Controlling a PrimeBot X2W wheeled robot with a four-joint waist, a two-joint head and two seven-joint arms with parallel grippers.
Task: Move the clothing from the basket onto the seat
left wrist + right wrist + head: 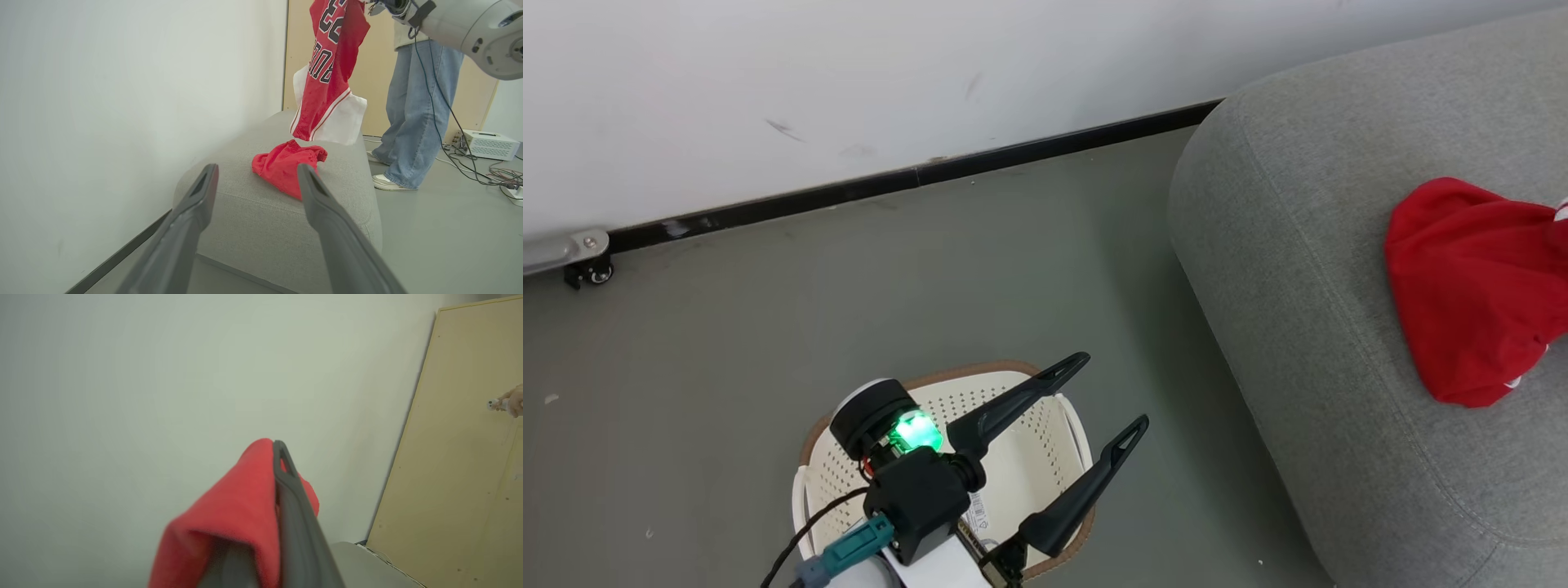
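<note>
The cream basket (980, 369) stands on the floor, and what shows of its inside holds no clothing. Above it my left gripper (1115, 392) hangs open, fingers pointing toward the grey seat (1298, 245). A plain red garment (1470, 286) lies crumpled on the seat, seen past my open left gripper (258, 167) as a red heap (282, 167). The "23" jersey (331, 81) hangs in the air over the seat (245, 220) from my right arm (470, 28). My right gripper (280, 451) is shut on the jersey's red fabric (237, 506).
A white wall with a black skirting (915, 175) runs behind basket and seat. A person in jeans (416, 114) stands beyond the seat by a beige panel (470, 457). A white box (490, 145) and loose cables (502, 175) lie on the floor there.
</note>
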